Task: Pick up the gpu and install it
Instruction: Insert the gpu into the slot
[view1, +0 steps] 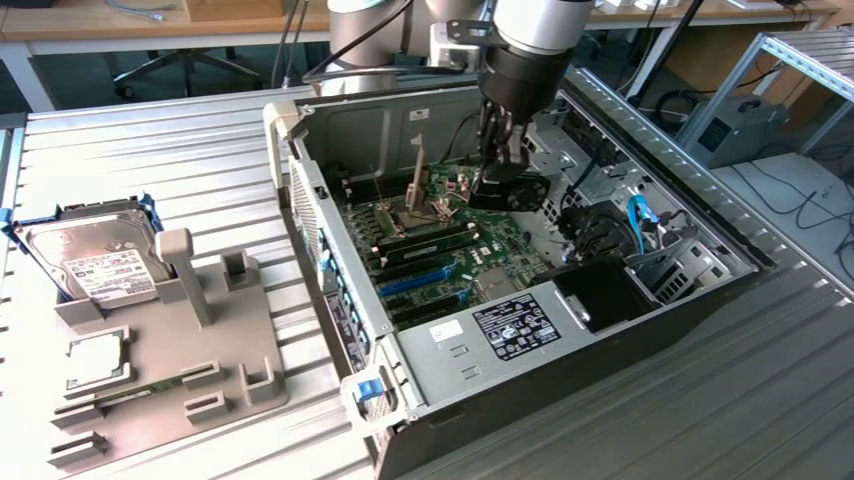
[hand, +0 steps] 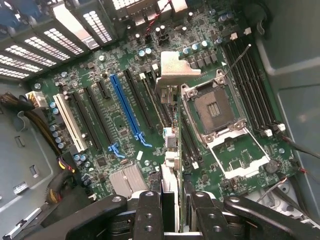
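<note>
Over ribbed table (view1: 160, 150), gpu (hand: 171, 150) in hand (hand: 175, 200), desks (view1: 80, 22) behind

A: Arm (view1: 541, 22), quick.
B: Smooth silver-grey round tubes, a bit glossy. A second grey segment (view1: 363, 30) sits behind. The lower end turns into a black cylinder section (view1: 523, 78). There is a small grey mount (view1: 462, 38) on its side.
A: Gripper?
B: The gripper (hand: 170, 202) is all black with a matte metal look. It has two flat inner fingers (hand: 149, 216) with small round screw holes down their faces. The outer links (hand: 100, 216) are rounded bars, one per side, each with a shiny round pin at its end.
A: Markings?
B: Too small to tell.
A: Exterior view?
B: The same black linkage, thin bars under the black cylinder.
</note>
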